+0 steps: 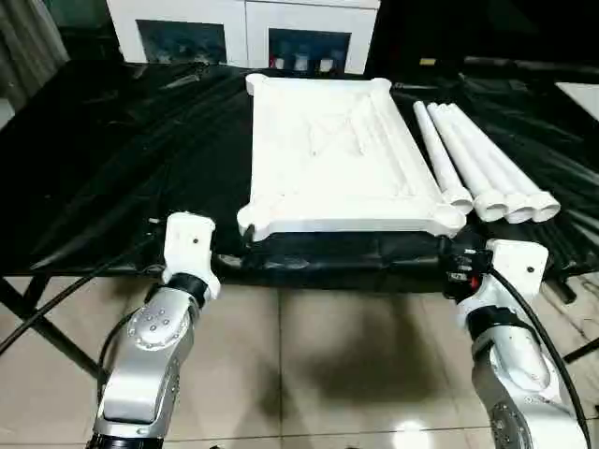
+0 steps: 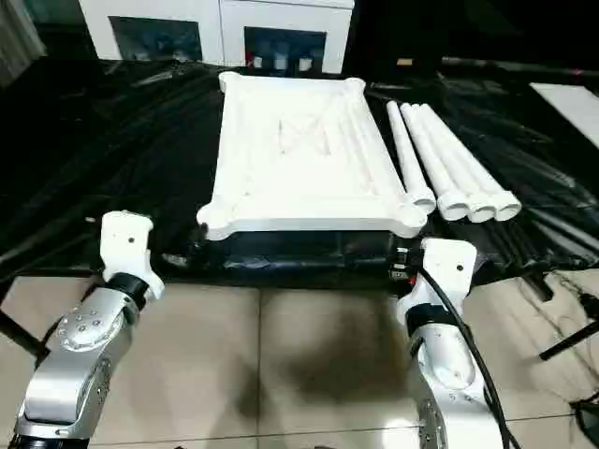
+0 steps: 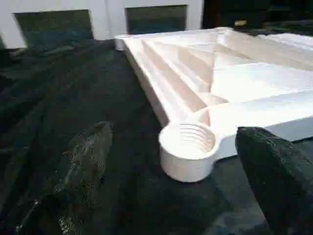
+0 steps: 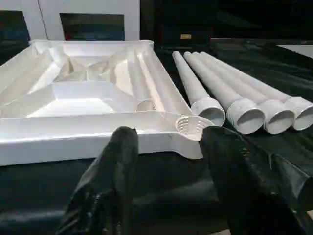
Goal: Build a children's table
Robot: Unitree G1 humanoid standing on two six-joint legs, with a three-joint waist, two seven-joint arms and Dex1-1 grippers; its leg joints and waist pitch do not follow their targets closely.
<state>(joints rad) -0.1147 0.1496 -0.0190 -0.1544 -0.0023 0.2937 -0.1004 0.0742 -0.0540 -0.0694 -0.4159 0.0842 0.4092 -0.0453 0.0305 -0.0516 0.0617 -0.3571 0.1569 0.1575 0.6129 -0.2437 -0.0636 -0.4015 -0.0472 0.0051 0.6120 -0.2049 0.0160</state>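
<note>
The children's table top lies upside down on a black-covered work table, its ribbed X-braced underside facing up. Several white tapered legs lie side by side just right of it, threaded ends toward me. My left gripper is open at the near left corner, with the round threaded socket just ahead between its fingers and not touched. At the near right corner my right gripper is open a short way in front of the socket. Neither gripper holds anything.
A white cabinet with glass doors stands behind the work table. The black sheet covers the whole surface and hangs over the near edge. Tiled floor lies below my forearms. Black cables run along both arms.
</note>
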